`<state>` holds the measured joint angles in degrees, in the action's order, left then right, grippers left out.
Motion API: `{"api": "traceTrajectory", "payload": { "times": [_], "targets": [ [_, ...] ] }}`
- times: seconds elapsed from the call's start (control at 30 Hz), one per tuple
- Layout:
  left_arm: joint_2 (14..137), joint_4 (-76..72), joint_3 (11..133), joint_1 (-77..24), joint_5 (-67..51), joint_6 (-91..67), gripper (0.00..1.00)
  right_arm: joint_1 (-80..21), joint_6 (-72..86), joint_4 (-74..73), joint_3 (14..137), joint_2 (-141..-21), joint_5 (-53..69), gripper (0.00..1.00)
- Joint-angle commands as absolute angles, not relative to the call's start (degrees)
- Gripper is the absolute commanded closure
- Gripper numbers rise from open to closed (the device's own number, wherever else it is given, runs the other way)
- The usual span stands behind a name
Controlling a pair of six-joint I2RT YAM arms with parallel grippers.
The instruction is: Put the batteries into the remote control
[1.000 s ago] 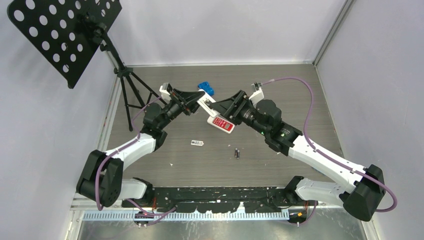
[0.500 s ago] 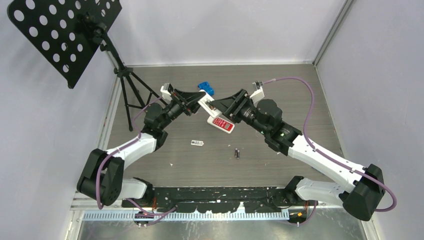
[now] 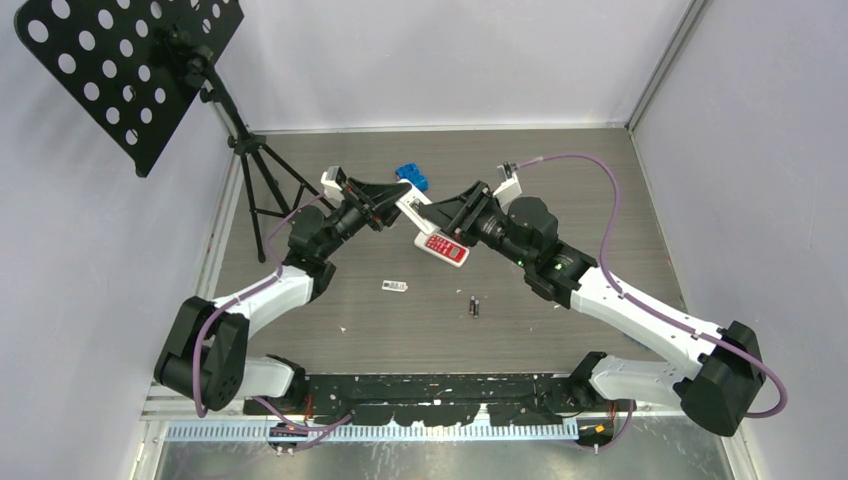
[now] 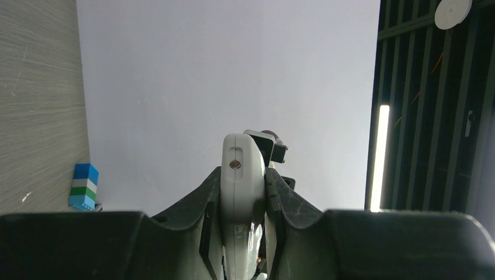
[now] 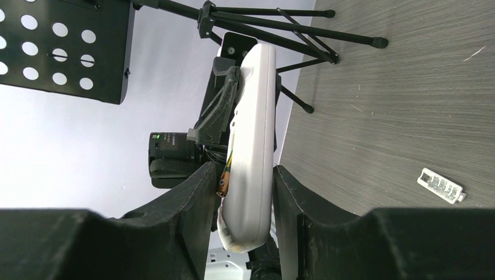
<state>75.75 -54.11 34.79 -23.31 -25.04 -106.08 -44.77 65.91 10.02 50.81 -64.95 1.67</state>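
— What do you have from above?

— You have the slim white plastic remote control held up off the grey wood-grain table, bridged between both arms. Your left gripper is clamped on one end, and your right gripper meets the other. Two small dark cylindrical batteries lie side by side on the table, nearer the arm bases and well apart from the remote.

— And the left wrist?

— The remote stands edge-on, pinched firmly in that gripper's jaws.

— The right wrist?

— Its jaws flank the remote's long sides, but I cannot tell whether they press it. A small coppery object sits at the open back, perhaps a battery or a spring. The view is too poor to say which.

— How will things handle?

— The remote looks light, stiff and smooth, so hold it across its narrow sides, clear of the compartment. The batteries look hard and apt to roll, so take each across its middle.
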Motion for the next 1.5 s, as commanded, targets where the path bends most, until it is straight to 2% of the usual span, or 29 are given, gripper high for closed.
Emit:
{"api": "traceTrajectory", "payload": {
  "times": [0.0,0.2,0.47,0.5,0.53,0.6,0.63,0.67,0.83,0.97,1.07,1.2,1.27,1.33,1.47],
  "targets": [
    [75.43,-59.59,36.9,-23.82,-25.1,-106.18,1.0,-44.55,65.48,12.2,51.28,-66.87,2.1,0.56],
    [75.41,-59.67,37.28,-24.07,-26.0,-105.79,1.0,-44.55,65.26,12.11,51.94,-69.21,2.05,0.6],
    [76.76,-59.9,37.54,-23.68,-29.66,-97.77,1.0,-44.47,60.36,7.46,52.08,-67.42,0.53,0.75],
    [77.47,-60.42,37.53,-23.38,-31.0,-96.14,1.0,-44.43,58.42,7.02,52.22,-66.95,1.27,0.72],
    [78.24,-61.11,37.68,-22.98,-32.88,-94.34,1.0,-44.21,56.9,6.58,52.52,-66.63,2.36,0.64],
    [80.27,-62.37,38.05,-22.1,-36.97,-91.03,1.0,-43.89,54.23,5.85,53.0,-65.97,5.35,0.4],
    [81.24,-63.49,38.08,-21.61,-39.2,-89.78,1.0,-43.74,53.21,5.92,52.89,-65.5,6.13,0.3],
    [82.08,-64.53,37.87,-21.17,-40.64,-89.08,1.0,-43.57,52.56,6.69,52.42,-64.88,7.36,0.26],
    [82.82,-70.51,33.85,-18.52,-43.44,-86.04,1.0,-43.07,51.22,11.87,48.99,-61.7,11.38,0.23],
    [79.98,-68.95,31.39,-17.38,-44.48,-81.76,1.0,-43.07,48.75,7.35,49.89,-61.42,10.14,0.25],
    [76.09,-61.23,30.37,-16.94,-44.45,-76.32,1.0,-43.07,47.74,-0.32,51.76,-62.69,3.99,0.28],
    [67.67,-34.09,31.51,-16.21,-37.47,-62.33,1.0,-42.91,48.11,-8.54,53.03,-67.52,-7.94,0.29],
    [63.77,-17.32,33.87,-16.04,-29.08,-56.15,1.0,-42.96,46.37,-8.96,53.63,-71.86,-8.31,0.29],
    [61.64,-6.69,35.94,-15.42,-22.78,-52.86,1.0,-43.38,44.11,-9.16,55.29,-77.16,-5.78,0.31],
    [59.97,1.16,37.11,-12.43,-19.02,-51.04,1.0,-48.88,35.01,-11.81,61.74,-87.8,-7.51,0.36]
  ]
}}
